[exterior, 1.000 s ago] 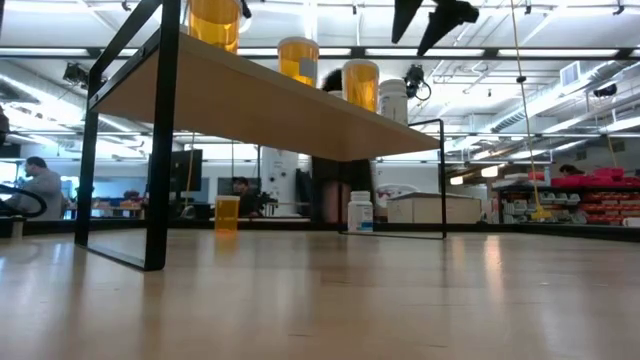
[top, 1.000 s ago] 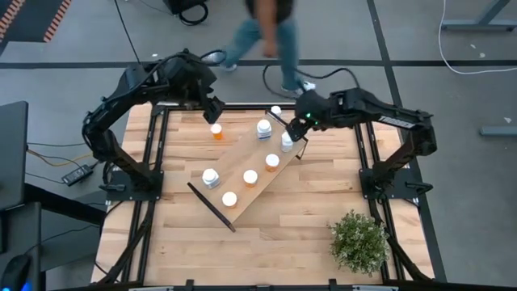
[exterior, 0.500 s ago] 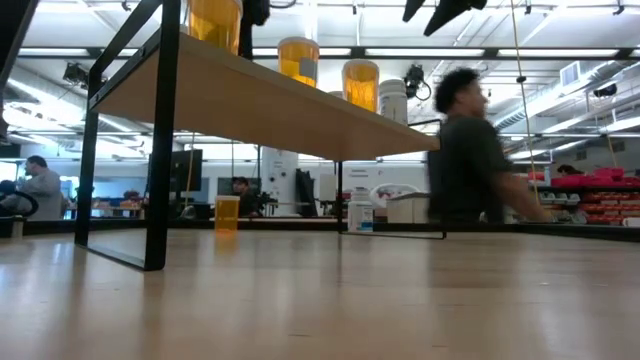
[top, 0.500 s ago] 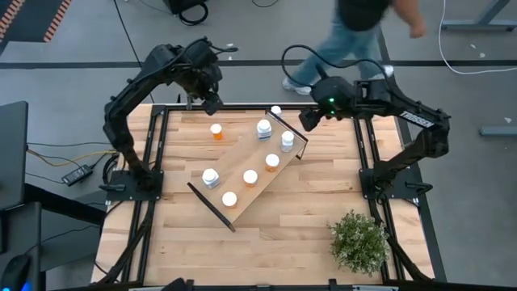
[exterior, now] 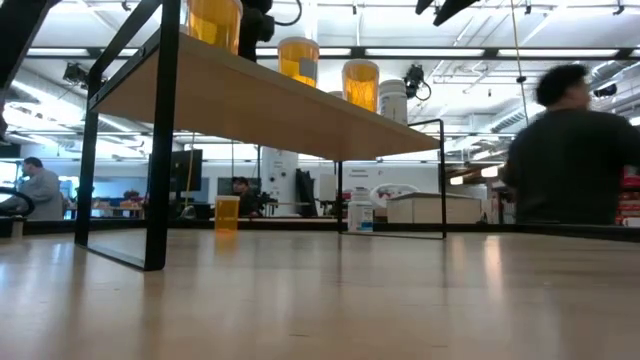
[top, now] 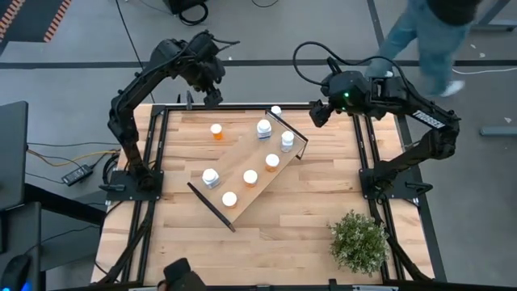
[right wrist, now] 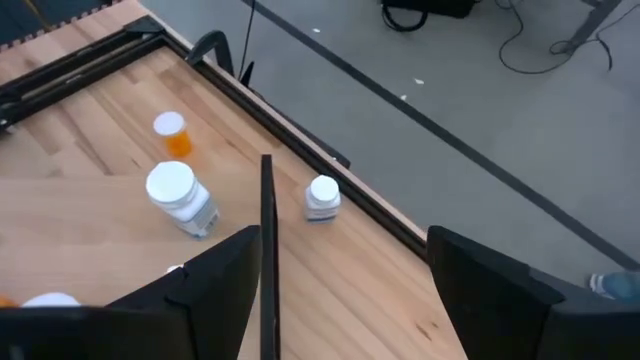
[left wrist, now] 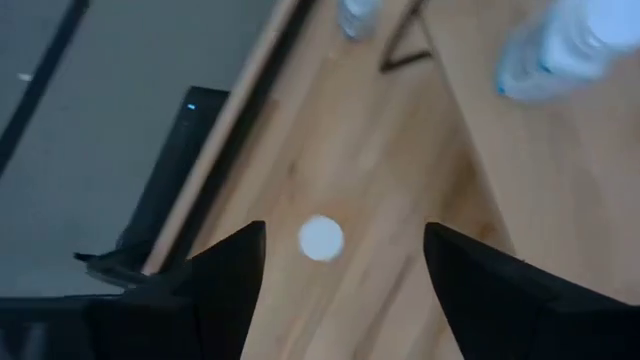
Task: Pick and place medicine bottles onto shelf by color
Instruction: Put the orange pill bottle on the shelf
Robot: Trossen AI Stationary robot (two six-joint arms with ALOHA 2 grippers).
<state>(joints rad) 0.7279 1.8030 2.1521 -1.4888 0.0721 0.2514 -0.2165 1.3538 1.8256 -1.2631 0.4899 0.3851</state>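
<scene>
My left gripper (top: 212, 90) hangs wide and empty over the table's far edge, above the orange bottle (top: 216, 131) left on the table for sorting. My right gripper (top: 317, 113), also wide, waits beyond the shelf (top: 234, 182), near a white bottle (right wrist: 322, 196).

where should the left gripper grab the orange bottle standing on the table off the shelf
Grip the orange bottle around its round body just under the white cap, coming straight down from above: it stands upright and alone on the table, clear of the shelf, so the left gripper has room either side.
</scene>
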